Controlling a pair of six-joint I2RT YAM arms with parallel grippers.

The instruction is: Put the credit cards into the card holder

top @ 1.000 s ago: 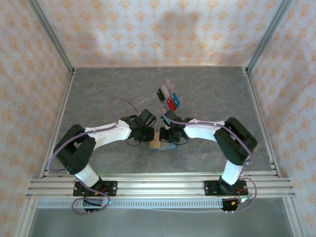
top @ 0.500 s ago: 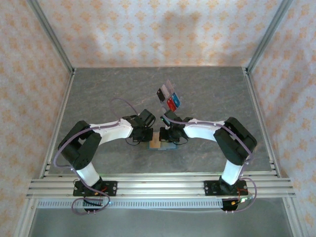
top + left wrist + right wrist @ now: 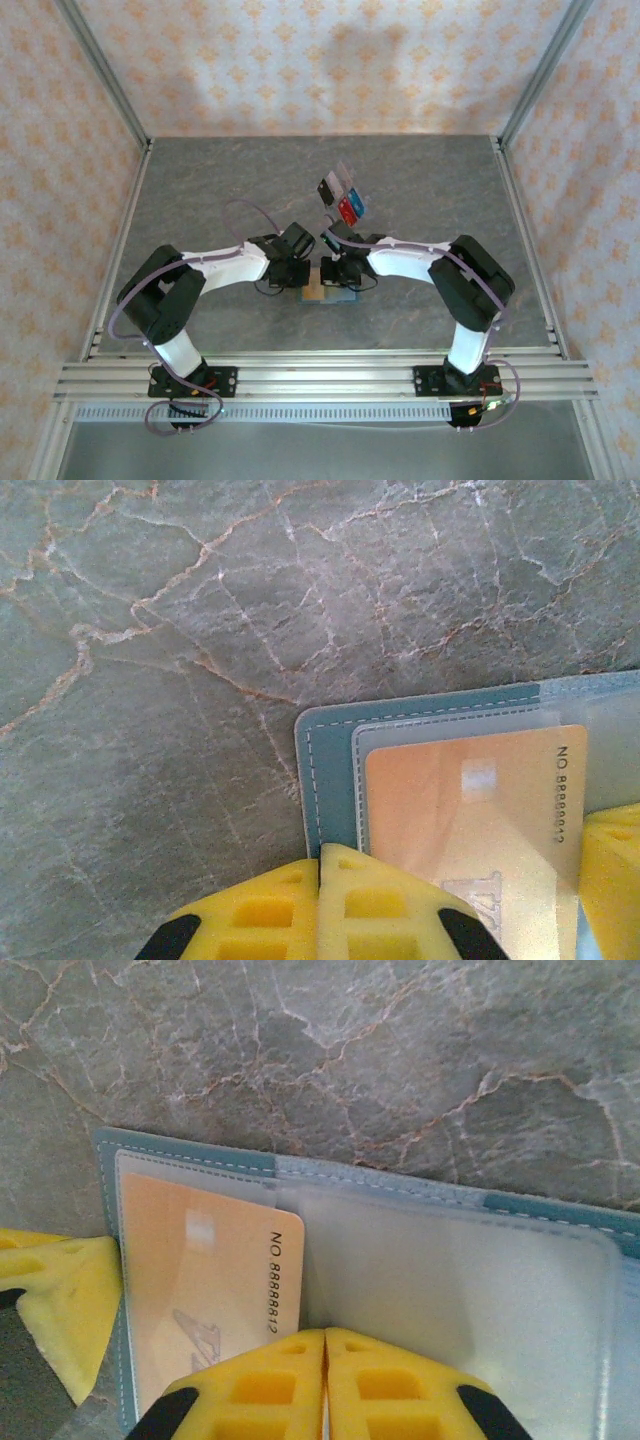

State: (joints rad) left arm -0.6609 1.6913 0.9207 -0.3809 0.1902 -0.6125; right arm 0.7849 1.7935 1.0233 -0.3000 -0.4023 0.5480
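Left arm and right arm rise from bases at near edge, elbows out, forearms angled inward, wrists almost meeting midway. Left gripper points down, yellow fingers pressed together, no gap. Right gripper close beside it, yellow fingers just slightly apart.

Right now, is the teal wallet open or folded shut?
Open. The card holder lies spread flat with its clear inside pockets facing up, and the orange card sits at least partly under one of them.
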